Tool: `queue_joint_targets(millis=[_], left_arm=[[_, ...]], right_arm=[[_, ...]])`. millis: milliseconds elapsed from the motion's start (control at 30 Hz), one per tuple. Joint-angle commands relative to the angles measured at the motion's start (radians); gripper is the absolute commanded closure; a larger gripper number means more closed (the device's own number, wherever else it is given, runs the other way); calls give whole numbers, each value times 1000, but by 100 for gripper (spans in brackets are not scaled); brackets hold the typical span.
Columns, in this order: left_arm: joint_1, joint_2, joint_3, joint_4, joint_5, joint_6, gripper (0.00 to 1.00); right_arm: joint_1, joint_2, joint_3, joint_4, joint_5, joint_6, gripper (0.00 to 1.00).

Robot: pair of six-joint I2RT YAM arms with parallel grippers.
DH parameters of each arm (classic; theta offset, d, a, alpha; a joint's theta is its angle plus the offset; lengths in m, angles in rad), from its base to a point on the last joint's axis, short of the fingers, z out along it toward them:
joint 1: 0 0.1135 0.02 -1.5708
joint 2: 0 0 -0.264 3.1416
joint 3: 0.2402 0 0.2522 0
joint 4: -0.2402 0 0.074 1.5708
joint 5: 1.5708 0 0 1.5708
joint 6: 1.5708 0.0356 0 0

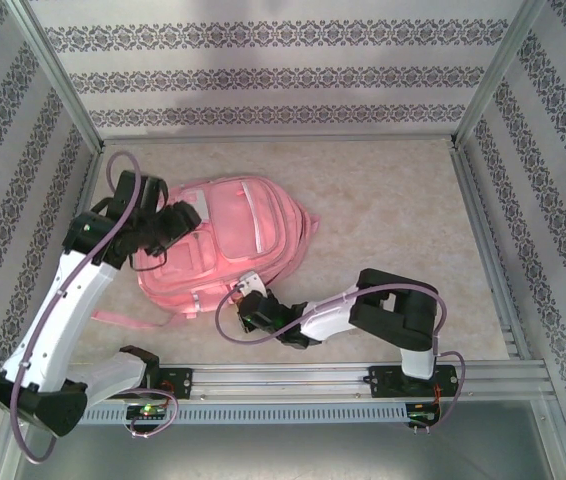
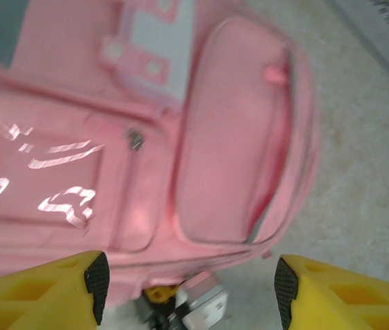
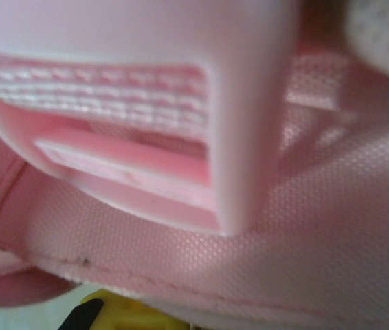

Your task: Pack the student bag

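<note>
Pale plastic buckle [image 3: 249, 103] close to lens, blurred; prob. a strap fitting. Student bag [image 1: 238, 235] flat on worktop [image 1: 393, 200], left of ctr. Right hand [image 1: 251, 292] pressed together, seemingly on bag's near hem. Left hand [image 2: 191, 282] spread above it. Hold pinch firm, lift hem slowly; left takes zip pull [image 2: 135, 139].

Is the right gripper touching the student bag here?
Touching. The right wrist view shows the hem of the student bag lying over the yellow fingertip of the right gripper, shut on it.
</note>
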Motion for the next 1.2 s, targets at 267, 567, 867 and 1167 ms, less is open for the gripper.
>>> queue_joint_targets(millis=[267, 567, 867, 1167], left_arm=[[12, -297, -283, -316, -53, -299, 29], [13, -351, -577, -62, 2, -441, 29], [13, -275, -734, 218, -33, -433, 40], [43, -133, -688, 258, -136, -355, 69]], right_arm=[[-97, -90, -76, -144, -185, -5, 100], [-120, -91, -51, -142, -272, 13, 100], [-147, -99, -67, -145, -313, 9, 100], [-165, -99, -69, -261, -312, -134, 100]])
